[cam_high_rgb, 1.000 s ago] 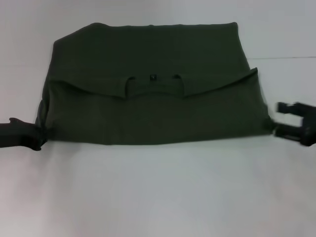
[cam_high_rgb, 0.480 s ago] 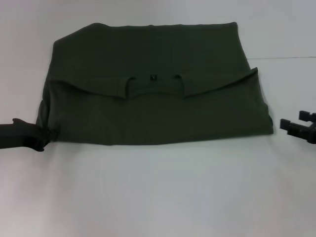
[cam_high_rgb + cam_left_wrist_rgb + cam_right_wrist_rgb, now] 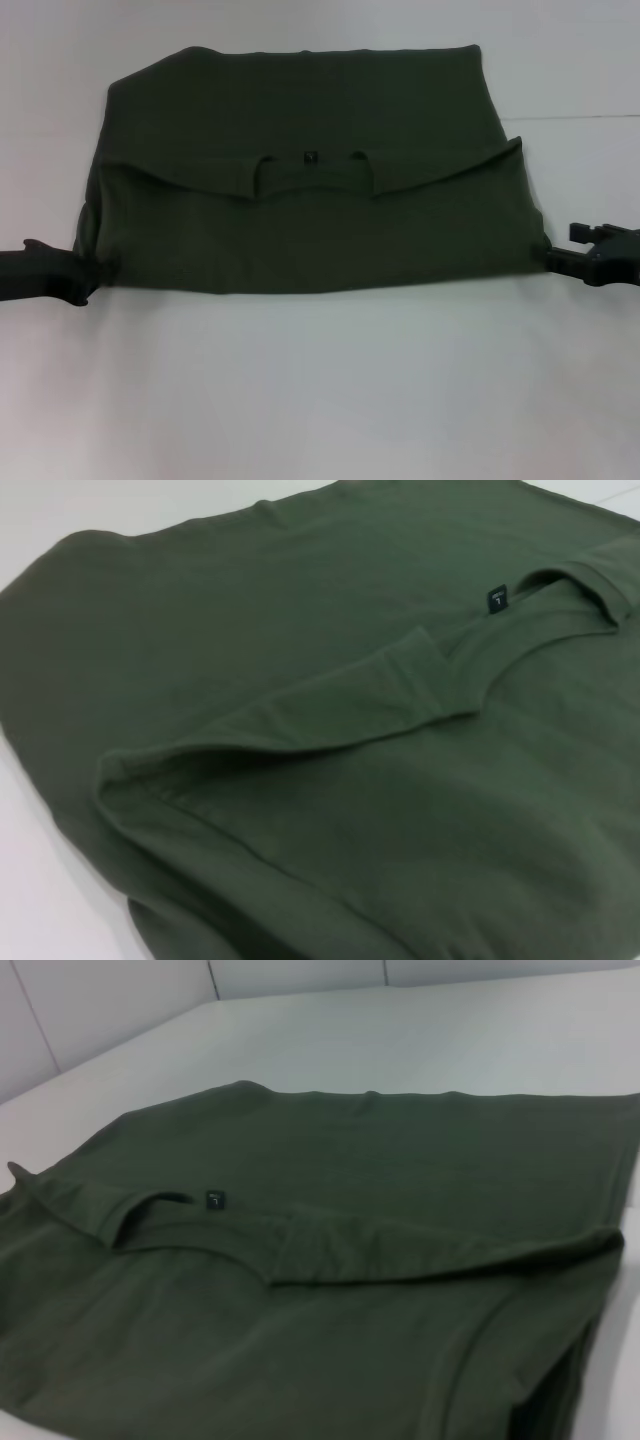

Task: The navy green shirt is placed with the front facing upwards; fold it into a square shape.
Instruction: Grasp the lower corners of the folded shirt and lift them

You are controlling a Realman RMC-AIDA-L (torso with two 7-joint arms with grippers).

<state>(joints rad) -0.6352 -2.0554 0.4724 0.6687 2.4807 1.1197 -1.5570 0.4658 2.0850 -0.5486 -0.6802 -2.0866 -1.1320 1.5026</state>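
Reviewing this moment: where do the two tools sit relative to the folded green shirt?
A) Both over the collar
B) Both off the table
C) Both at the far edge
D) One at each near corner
D: the left tool and the right tool flank the navy green shirt at its near corners.

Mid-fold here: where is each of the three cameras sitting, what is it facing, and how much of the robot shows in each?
Head view: high, looking forward and down at the navy green shirt on the white table; left gripper and right gripper sit at its near corners.
Left wrist view: low at the shirt's left side, facing across it; no robot parts visible.
Right wrist view: low at the right side, facing across; no robot parts visible.
Shared: the collar label appears in all three.
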